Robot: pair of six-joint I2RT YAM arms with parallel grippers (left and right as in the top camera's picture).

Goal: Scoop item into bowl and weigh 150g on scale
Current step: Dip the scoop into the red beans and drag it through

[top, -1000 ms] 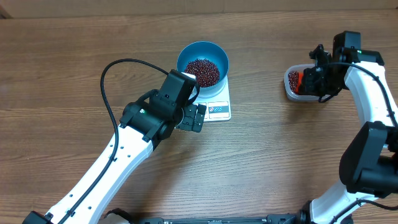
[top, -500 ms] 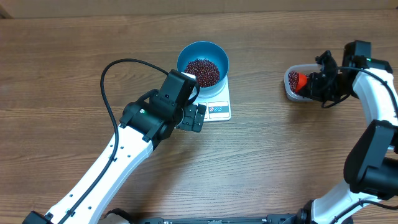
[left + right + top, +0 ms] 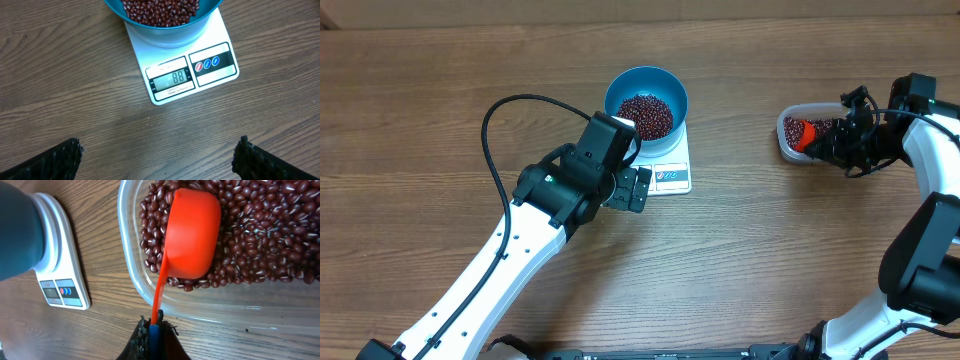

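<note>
My right tool [image 3: 152, 336] grasps the red scoop [image 3: 192, 235] by its handle, cup among beans [image 3: 260, 235] in the clear tub [image 3: 131, 272]. My left tool [image 3: 157, 160], released, hovers near the scale [image 3: 192, 75] carrying the bean-filled blue bowl [image 3: 620, 86].

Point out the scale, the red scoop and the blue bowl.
scale [image 3: 172, 78], left wrist view, display window.
red scoop [image 3: 192, 235], right wrist view, cup's underside.
blue bowl [image 3: 645, 80], overhead view, bare inner wall.
</note>
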